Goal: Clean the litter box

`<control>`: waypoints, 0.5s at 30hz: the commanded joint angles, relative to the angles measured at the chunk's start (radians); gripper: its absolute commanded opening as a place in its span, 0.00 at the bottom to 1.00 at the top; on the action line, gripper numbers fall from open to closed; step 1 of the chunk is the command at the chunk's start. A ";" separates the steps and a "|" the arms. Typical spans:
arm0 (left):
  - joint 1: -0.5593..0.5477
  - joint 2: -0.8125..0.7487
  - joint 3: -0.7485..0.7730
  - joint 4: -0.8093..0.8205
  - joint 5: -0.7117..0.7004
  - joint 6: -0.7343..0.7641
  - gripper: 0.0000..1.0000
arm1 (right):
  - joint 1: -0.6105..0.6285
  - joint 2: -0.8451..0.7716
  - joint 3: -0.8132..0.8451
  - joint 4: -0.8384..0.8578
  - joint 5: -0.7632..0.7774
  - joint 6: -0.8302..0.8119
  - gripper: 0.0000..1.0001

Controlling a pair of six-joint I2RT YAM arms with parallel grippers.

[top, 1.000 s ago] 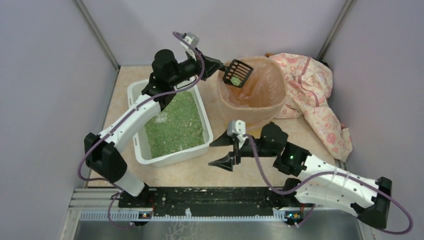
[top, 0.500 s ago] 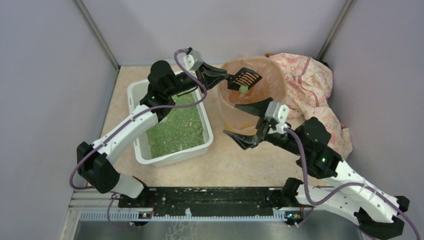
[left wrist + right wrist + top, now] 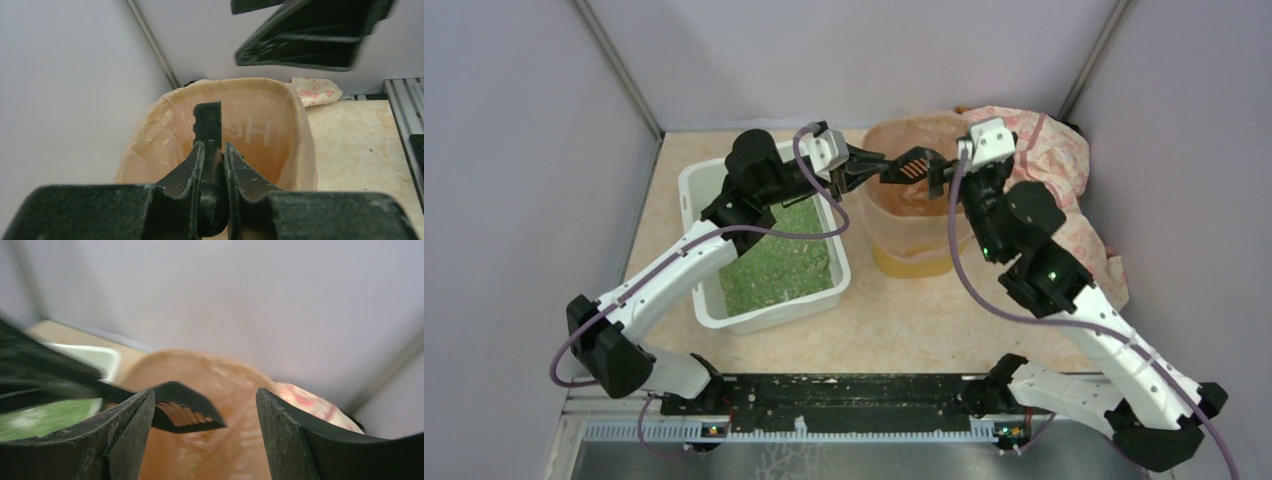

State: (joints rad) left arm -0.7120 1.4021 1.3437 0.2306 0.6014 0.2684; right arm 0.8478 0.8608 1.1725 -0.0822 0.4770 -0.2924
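While scoop [image 3: 915, 164] tops bin [image 3: 912, 256], cloth [image 3: 1065, 158] adj.

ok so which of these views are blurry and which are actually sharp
Right wrist: smeared throughout, the scoop and bin soft beyond the right tool. Left wrist: scoop handle and bin crisp, but the right tool overhead is blurred. Top external: sharp, evenly lit, only faint shadows.
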 commanded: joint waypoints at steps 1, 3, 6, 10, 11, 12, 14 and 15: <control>-0.004 -0.031 0.009 -0.026 -0.051 0.052 0.00 | -0.228 0.081 0.117 -0.103 0.038 0.119 0.73; -0.004 -0.039 0.001 -0.034 -0.075 0.050 0.00 | -0.327 0.119 0.163 -0.166 -0.045 0.180 0.72; -0.004 -0.061 -0.026 -0.030 -0.110 0.043 0.00 | -0.376 0.200 0.229 -0.258 -0.044 0.201 0.72; -0.004 -0.105 -0.074 -0.012 -0.131 0.013 0.00 | -0.410 0.267 0.260 -0.312 -0.047 0.212 0.72; -0.004 -0.118 -0.087 -0.010 -0.134 0.007 0.00 | -0.424 0.278 0.263 -0.325 -0.067 0.220 0.72; -0.004 -0.130 -0.100 -0.011 -0.138 0.004 0.00 | -0.449 0.291 0.268 -0.341 -0.093 0.232 0.71; -0.004 -0.154 -0.121 -0.027 -0.150 0.007 0.00 | -0.473 0.314 0.275 -0.372 -0.131 0.245 0.71; -0.004 -0.169 -0.132 -0.033 -0.158 0.011 0.00 | -0.476 0.325 0.272 -0.380 -0.127 0.240 0.71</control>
State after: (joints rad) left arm -0.7120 1.2945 1.2411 0.1936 0.4778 0.2817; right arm 0.4133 1.1500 1.3975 -0.3954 0.4049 -0.0917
